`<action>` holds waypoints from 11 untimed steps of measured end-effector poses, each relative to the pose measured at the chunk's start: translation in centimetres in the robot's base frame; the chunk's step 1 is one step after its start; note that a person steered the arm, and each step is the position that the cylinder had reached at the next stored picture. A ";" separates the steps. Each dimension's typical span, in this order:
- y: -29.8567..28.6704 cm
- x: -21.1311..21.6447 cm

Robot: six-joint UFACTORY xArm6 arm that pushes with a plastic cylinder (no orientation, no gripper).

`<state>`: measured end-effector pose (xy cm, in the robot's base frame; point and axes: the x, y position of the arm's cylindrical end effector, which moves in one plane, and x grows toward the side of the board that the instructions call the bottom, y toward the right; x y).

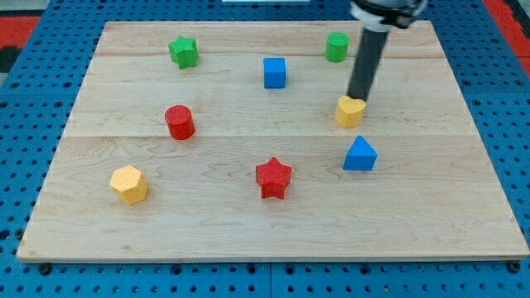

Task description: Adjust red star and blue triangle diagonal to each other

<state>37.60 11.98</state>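
Note:
The red star lies on the wooden board at the lower middle. The blue triangle lies to the star's right and a little higher. My tip is at the top edge of a yellow heart-shaped block, touching or nearly touching it. The tip is above the blue triangle and apart from it, with the yellow block between them. The tip is far up and right of the red star.
A green star is at the upper left. A blue cube is at the upper middle. A green cylinder is at the upper right. A red cylinder is at the middle left. A yellow hexagon is at the lower left.

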 end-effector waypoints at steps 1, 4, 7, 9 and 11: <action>4.3 0.0; 8.0 9.5; 2.7 14.4; -6.0 15.0; -6.8 14.2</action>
